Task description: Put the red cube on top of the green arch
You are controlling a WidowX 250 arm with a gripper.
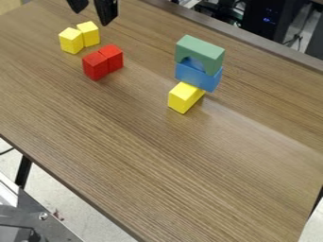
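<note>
Okay, smooth-faced blocks on a streaky wood-grain tabletop point(170, 165): green arch point(200, 53) on a blue block point(198, 76), yellow block point(185, 97) just in front. Table's far edge runs behind the green arch, wide stretch of tabletop before it; black gripper point(92, 6) up and left of it, jaws apart. Red cubes point(96, 65), flat-sided, sharp-cornered, touching, sit left of the arch, two yellow blocks point(71, 40) farther back.

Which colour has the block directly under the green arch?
Blue, seen in the camera view.
</note>
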